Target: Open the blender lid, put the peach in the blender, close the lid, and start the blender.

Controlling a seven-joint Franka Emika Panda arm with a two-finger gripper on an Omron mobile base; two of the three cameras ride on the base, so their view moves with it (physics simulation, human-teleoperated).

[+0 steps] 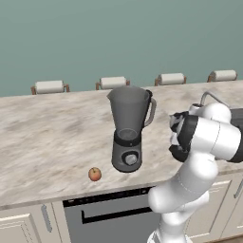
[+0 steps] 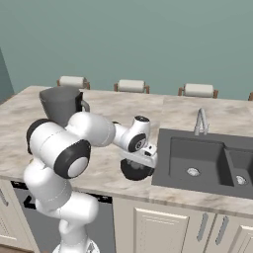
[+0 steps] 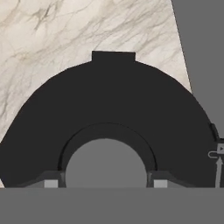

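Note:
The blender (image 1: pixel 128 128) stands on the marble counter with its smoky jar open at the top; its jar also rises behind my arm (image 2: pixel 62 104). The peach (image 1: pixel 95 174) lies on the counter, left of the blender's base and near the front edge. The dark round blender lid (image 3: pixel 109 100) sits under my hand, its grey knob held between the two fingertips of my gripper (image 3: pixel 106 183), which is shut on it. From the right base view the blender lid (image 2: pixel 133 171) is low at the counter beside the sink, under my gripper (image 2: pixel 141 160). I cannot tell whether it touches the counter.
A dark double sink (image 2: pixel 207 158) with a faucet (image 2: pixel 200 121) lies just right of the lid. Several stools (image 1: pixel 50 87) line the counter's far side. A dishwasher front (image 1: pixel 109 213) sits below the counter edge.

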